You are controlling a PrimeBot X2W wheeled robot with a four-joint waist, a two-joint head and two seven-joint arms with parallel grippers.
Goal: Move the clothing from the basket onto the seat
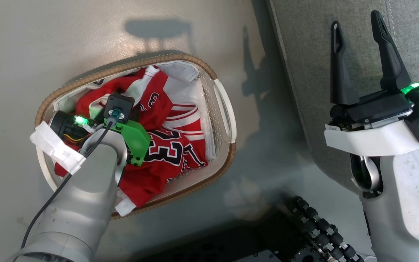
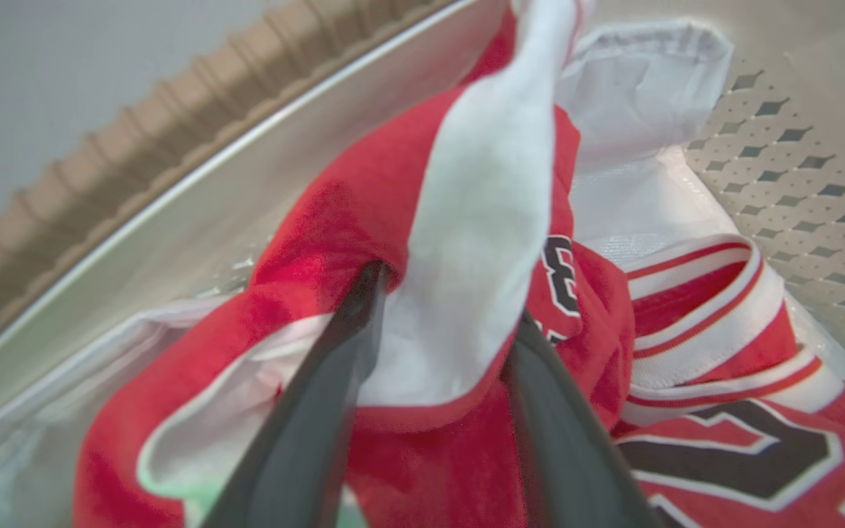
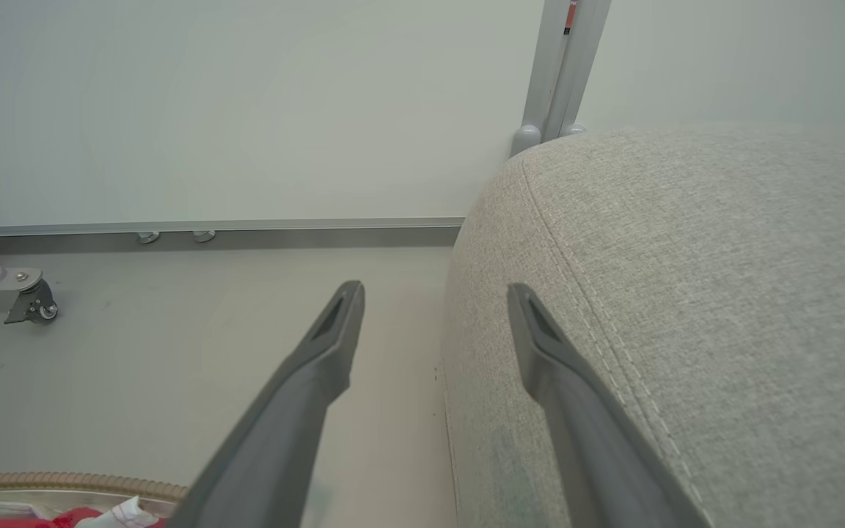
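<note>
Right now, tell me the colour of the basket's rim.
The basket's rim is brown with a woven look; clearest in the head view.

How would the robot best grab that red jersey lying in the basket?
Pinch the raised red-and-white fold of the jersey near the basket rim, coming down from above, one finger each side. Limp, crumpled cloth offers no edge; a standing ridge fits between the fingers. The left gripper straddles it, jaws apart.

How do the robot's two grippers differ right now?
The left gripper reaches down into the basket; the right gripper hovers by the edge of the seat. The left one's fingers straddle a fold of red jersey; the right one's have nothing between them. Both have two long dark fingers, spread apart.
</note>
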